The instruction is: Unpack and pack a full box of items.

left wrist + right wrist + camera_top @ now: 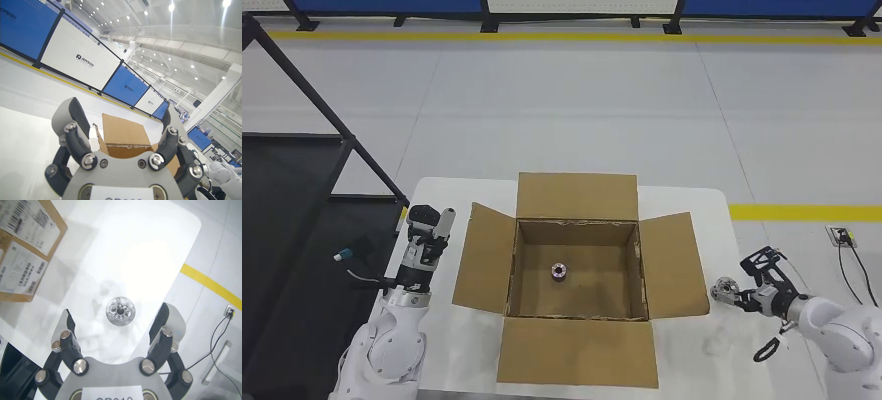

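The open cardboard box (pixel 577 350) stands in the middle of the white bench (pixel 692 200), with one small metal gear part (pixel 559 270) inside. The right tool (pixel 116 311) is released over a second gear part (pixel 120 313), right of the box. The left tool (pixel 121 106) is released too, beside the left flap.

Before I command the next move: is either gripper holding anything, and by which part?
Nothing is held. The left gripper and right gripper are both open; the metal part lies on the table between the right gripper's jaws, untouched.
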### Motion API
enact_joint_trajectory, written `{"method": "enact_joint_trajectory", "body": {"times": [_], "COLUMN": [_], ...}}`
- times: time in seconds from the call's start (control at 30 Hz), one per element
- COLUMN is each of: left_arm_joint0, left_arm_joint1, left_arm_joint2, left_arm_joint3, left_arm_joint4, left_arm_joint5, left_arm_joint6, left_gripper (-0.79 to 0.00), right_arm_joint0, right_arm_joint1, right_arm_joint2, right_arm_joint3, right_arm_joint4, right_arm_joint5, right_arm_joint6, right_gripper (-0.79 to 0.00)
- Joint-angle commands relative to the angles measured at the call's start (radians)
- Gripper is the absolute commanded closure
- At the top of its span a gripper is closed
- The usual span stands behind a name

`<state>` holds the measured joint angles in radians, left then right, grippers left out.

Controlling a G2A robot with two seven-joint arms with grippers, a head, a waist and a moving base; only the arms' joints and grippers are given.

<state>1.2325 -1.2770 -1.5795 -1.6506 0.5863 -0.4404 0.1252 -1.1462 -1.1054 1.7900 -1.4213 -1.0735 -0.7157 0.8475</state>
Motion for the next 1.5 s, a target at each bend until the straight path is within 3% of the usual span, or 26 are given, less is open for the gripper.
{"method": "enact_joint_trajectory", "body": {"times": [0.0, 0.23, 0.5, 0.53, 0.57, 0.77, 1.07, 1.13, 1.27, 1.47], "left_arm_joint0": [0.0, 0.0, 0.0, 0.0, 0.0, 0.0, 0.0, 0.0, 0.0, 0.0], "left_arm_joint1": [0.0, 0.0, 0.0, 0.0, 0.0, 0.0, 0.0, 0.0, 0.0, 0.0], "left_arm_joint2": [0.0, 0.0, 0.0, 0.0, 0.0, 0.0, 0.0, 0.0, 0.0, 0.0], "left_arm_joint3": [0.0, 0.0, 0.0, 0.0, 0.0, 0.0, 0.0, 0.0, 0.0, 0.0], "left_arm_joint4": [0.0, 0.0, 0.0, 0.0, 0.0, 0.0, 0.0, 0.0, 0.0, 0.0], "left_arm_joint5": [0.0, 0.0, 0.0, 0.0, 0.0, 0.0, 0.0, 0.0, 0.0, 0.0], "left_arm_joint6": [0.0, 0.0, 0.0, 0.0, 0.0, 0.0, 0.0, 0.0, 0.0, 0.0], "left_gripper": [-0.785, -0.785, -0.785, -0.785, -0.785, -0.785, -0.785, -0.785, -0.785, -0.785], "right_arm_joint0": [0.024, 0.063, 0.087, 0.094, 0.1, 0.125, 0.097, 0.065, -0.027, -0.143], "right_arm_joint1": [0.005, 0.017, 0.024, 0.024, 0.024, 0.03, 0.042, 0.044, 0.041, 0.036], "right_arm_joint2": [-0.008, -0.047, -0.095, -0.103, -0.111, -0.137, -0.114, -0.098, -0.042, -0.059], "right_arm_joint3": [0.068, 0.167, 0.205, 0.211, 0.217, 0.239, 0.147, 0.048, -0.234, -0.632], "right_arm_joint4": [0.014, 0.012, -0.044, -0.046, -0.045, -0.043, -0.018, 0.004, 0.034, 0.014], "right_arm_joint5": [-0.028, -0.074, -0.012, -0.005, -0.002, 0.009, 0.091, 0.134, 0.352, 0.442], "right_arm_joint6": [-0.002, -0.029, -0.088, -0.088, -0.089, -0.087, -0.113, -0.104, -0.109, -0.142], "right_gripper": [-0.785, -0.785, -0.785, -0.637, -0.382, 0.0, 0.0, 0.0, 0.0, 0.0]}}
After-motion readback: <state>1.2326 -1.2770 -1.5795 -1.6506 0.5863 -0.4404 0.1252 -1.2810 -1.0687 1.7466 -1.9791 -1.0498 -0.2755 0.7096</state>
